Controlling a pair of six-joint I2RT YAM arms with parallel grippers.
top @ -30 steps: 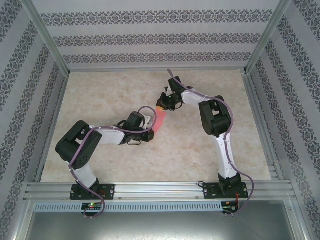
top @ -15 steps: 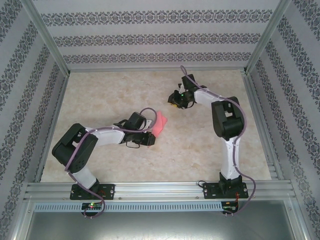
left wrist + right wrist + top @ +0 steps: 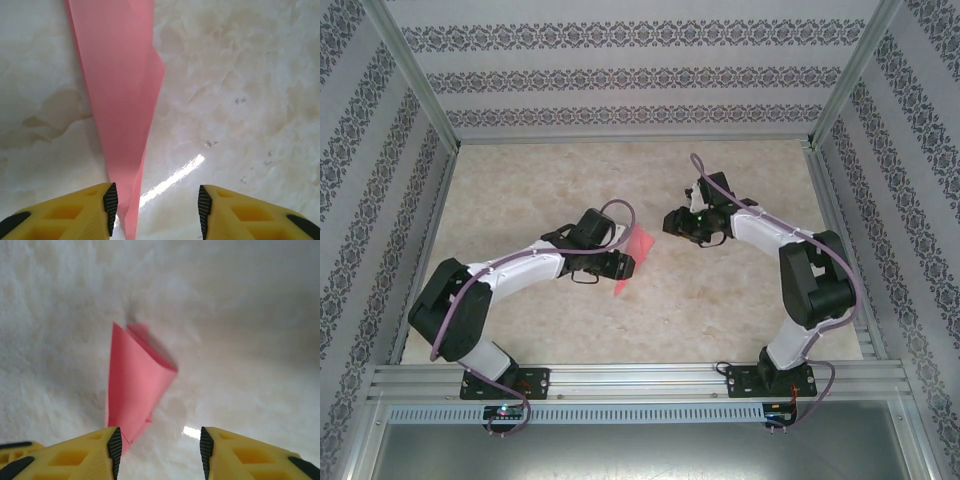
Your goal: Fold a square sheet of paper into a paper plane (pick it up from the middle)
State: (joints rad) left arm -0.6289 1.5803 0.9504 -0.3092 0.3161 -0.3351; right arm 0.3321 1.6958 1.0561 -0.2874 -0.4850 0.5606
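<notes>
The salmon-pink paper (image 3: 636, 246) is folded into a slim pointed paper plane shape with a central ridge, near the middle of the table. My left gripper (image 3: 625, 265) is right at it and open. In the left wrist view the paper (image 3: 117, 95) runs from the top edge down into the left gripper (image 3: 155, 210), close beside the left pad (image 3: 110, 207) and not pinched. My right gripper (image 3: 672, 220) is open, apart from the paper on its left. In the right wrist view the paper (image 3: 132, 385) lies ahead, left of the right gripper (image 3: 160, 450).
The marble-patterned tabletop (image 3: 540, 180) has free room at the back left and the front right. Aluminium frame rails (image 3: 620, 375) and patterned walls (image 3: 620, 75) enclose it on all sides.
Both grippers have gone from shut to open and let go of the paper. The right gripper has drawn back to the right, away from it. The left arm has lifted.
</notes>
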